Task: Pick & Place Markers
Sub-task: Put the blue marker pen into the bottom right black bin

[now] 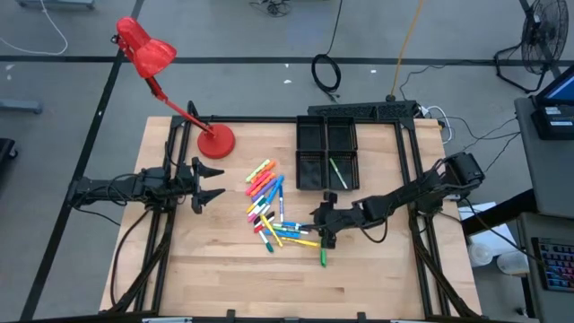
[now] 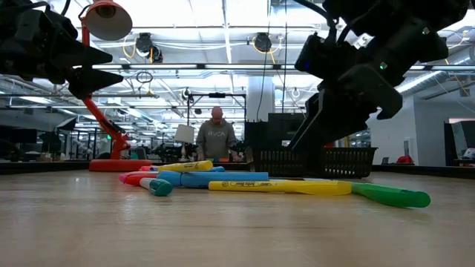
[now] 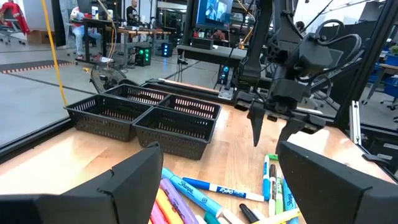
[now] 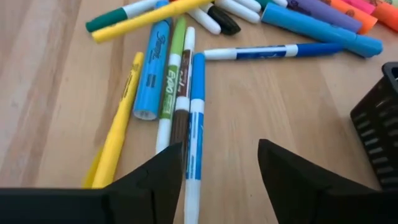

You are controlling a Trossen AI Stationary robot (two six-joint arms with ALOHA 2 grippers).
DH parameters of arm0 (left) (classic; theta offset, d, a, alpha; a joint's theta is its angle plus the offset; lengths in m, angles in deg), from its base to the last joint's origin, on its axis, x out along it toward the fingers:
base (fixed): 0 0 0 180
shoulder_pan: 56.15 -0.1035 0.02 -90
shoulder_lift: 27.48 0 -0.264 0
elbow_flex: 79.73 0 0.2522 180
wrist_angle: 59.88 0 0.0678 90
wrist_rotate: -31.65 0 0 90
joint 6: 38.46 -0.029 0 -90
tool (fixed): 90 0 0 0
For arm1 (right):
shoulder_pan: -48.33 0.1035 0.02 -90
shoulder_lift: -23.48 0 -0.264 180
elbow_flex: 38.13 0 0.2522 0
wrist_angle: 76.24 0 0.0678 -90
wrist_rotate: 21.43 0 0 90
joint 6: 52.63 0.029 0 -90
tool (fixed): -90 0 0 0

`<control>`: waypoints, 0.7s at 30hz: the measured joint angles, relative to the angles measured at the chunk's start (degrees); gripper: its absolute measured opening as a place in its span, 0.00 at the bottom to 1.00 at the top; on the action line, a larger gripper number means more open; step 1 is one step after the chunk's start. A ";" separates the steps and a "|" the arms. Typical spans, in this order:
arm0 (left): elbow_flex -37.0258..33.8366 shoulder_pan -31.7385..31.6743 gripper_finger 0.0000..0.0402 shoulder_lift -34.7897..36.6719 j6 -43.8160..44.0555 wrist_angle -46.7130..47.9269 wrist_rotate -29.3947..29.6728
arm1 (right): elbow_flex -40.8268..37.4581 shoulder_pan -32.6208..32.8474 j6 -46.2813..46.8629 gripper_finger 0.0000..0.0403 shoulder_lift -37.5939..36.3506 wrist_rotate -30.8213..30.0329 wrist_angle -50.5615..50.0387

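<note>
A loose pile of coloured markers point(image 1: 267, 202) lies on the wooden table in front of the black four-compartment tray point(image 1: 309, 135). One green marker point(image 1: 338, 172) lies in the tray's near right compartment. Another green one point(image 1: 324, 256) lies apart, near the pile's right side. My right gripper point(image 4: 221, 180) is open and slants down just above the right end of the pile, over the blue, brown and green markers point(image 4: 183, 93); it touches nothing. My left gripper point(image 1: 215, 182) waits open and level at the table's left side.
A red desk lamp stands with its round base point(image 1: 215, 142) on the table's far left part and its head point(image 1: 143, 49) out beyond the edge. Bare wood lies along the near edge point(image 1: 269, 287). In the low view a person point(image 2: 215, 137) stands far behind the table.
</note>
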 joint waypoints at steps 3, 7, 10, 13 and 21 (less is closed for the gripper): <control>0.00 0.01 0.81 0.00 -0.01 0.00 0.00 | 0.00 0.02 -0.12 0.47 0.00 -0.15 -0.08; 0.00 0.00 0.81 0.00 -0.01 0.00 0.00 | 0.00 0.02 -0.12 0.47 -0.02 -0.22 -0.73; 0.00 -0.01 0.81 0.00 -0.01 0.00 0.02 | 0.02 0.00 -0.14 0.47 1.18 -0.30 -0.15; 0.00 0.01 0.81 0.00 -0.01 -0.02 0.00 | 0.00 0.00 0.05 0.46 2.92 -0.36 -0.42; 0.00 0.01 0.81 0.00 -0.01 0.00 0.00 | 0.02 -0.81 3.57 0.46 6.84 -0.26 0.90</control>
